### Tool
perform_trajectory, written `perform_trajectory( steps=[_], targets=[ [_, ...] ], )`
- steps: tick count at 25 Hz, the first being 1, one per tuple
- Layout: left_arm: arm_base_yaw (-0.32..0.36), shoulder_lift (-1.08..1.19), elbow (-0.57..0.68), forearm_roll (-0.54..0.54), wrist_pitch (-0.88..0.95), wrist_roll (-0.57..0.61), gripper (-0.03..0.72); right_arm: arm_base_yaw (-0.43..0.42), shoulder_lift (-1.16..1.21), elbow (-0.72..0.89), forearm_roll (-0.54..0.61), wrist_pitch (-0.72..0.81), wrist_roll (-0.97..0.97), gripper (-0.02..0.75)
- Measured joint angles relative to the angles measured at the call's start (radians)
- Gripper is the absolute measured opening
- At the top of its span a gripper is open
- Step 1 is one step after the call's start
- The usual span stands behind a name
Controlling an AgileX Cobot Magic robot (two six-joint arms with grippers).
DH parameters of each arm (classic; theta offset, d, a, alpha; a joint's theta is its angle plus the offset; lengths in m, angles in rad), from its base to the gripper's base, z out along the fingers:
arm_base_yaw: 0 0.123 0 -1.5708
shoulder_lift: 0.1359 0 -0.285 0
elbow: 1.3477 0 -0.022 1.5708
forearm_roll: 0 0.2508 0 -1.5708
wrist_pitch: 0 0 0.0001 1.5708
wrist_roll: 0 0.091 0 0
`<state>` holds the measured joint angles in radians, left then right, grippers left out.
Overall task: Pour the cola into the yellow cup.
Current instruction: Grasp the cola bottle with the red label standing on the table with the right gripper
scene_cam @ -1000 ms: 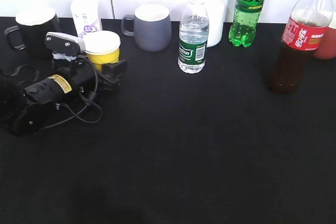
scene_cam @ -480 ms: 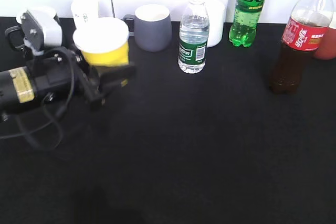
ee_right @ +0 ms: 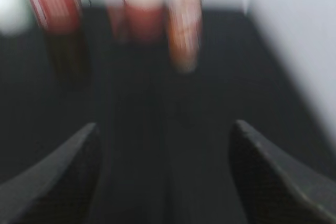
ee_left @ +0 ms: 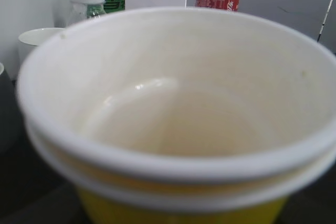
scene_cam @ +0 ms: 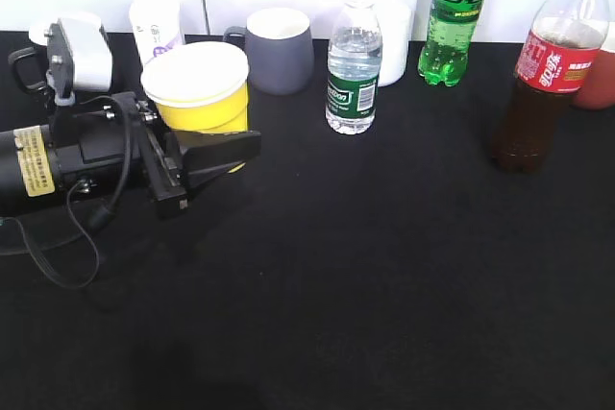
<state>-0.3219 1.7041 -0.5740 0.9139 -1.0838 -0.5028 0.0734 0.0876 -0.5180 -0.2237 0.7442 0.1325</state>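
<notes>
Shifted rightward, the left gripper [scene_cam: 207, 146] clasps the yellow cup [scene_cam: 199, 89] (upright, mouth up); right gripper [ee_right: 165, 174] gapes wide

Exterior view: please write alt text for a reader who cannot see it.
The left pincer holds the yellow cup above a black table. Behind stand a grey mug, a water bottle, a green soda bottle and the cola at far right.

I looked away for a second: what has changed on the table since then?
The left gripper, shut on the yellow cup, has lifted it off the table and carried it forward and slightly right. The cola, water bottle, green soda bottle and grey mug stayed put.
</notes>
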Motion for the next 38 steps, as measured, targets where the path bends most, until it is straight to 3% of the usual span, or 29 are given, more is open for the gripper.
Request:
perform_trajectory(
  steps=[3,6,9,14,16,20,27,29,33,38],
  targets=[
    [0.000,0.000,0.000,0.000,-0.002,0.000,0.421,0.000,0.246,0.000,0.000,-0.459,-0.008,0.574],
    [0.000,0.000,0.000,0.000,-0.002,0.000,0.421,0.000,0.535,0.020,0.029,-0.712,-0.008,0.574],
    [0.000,0.000,0.000,0.000,0.006,0.000,0.421,-0.001,0.831,0.181,0.037,-1.112,-0.008,0.574],
    [0.000,0.000,0.000,0.000,0.013,0.000,0.421,-0.001,1.268,0.225,0.038,-1.494,-0.007,0.577],
    [0.000,0.000,0.000,0.000,0.014,0.000,0.421,-0.001,1.404,0.221,0.037,-1.688,-0.006,0.643],
    [0.000,0.000,0.000,0.000,0.014,0.000,0.420,-0.001,1.629,0.160,0.037,-1.802,-0.006,0.661],
    [0.000,0.000,0.000,0.000,0.014,0.000,0.419,-0.002,1.787,-0.025,-0.010,-1.822,-0.005,0.654],
    [0.000,0.000,0.000,0.000,0.014,0.000,0.420,-0.002,1.807,-0.056,-0.048,-1.823,0.011,0.606],
    [0.000,0.000,0.000,0.000,0.014,0.000,0.420,-0.002,1.807,-0.059,-0.044,-1.827,0.014,0.422],
    [0.000,0.000,0.000,0.001,0.016,0.000,0.419,-0.002,1.807,-0.059,-0.045,-1.826,0.014,0.409]
  ],
)
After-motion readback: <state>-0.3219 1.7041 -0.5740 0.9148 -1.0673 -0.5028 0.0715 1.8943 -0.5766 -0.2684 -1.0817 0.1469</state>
